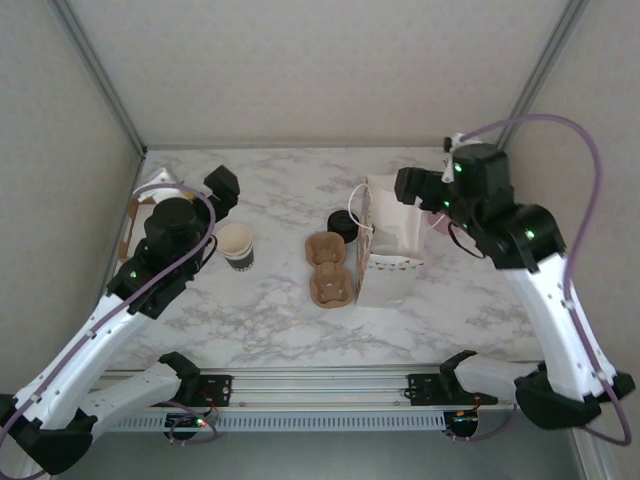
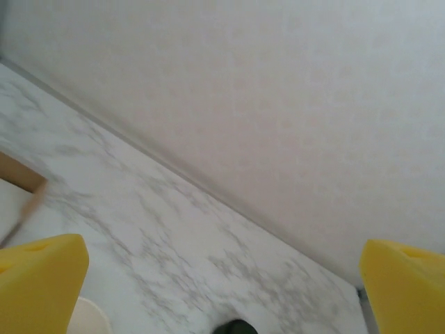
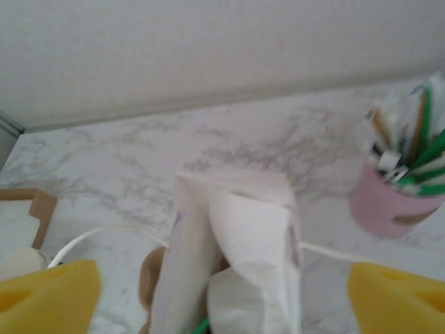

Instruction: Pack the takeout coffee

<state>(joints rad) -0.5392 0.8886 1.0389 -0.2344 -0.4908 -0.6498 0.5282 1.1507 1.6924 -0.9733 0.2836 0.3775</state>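
Left hand and right hand, both spread wide, hover above a grey-veined white marble tabletop enclosed by plain pale walls.

Soft even light, blurry wrist views

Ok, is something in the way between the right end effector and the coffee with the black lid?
Yes, the white paper bag stands between them. The right end effector hangs open over the bag, and the lidded coffee sits just past the bag's left side, behind the cardboard carrier.
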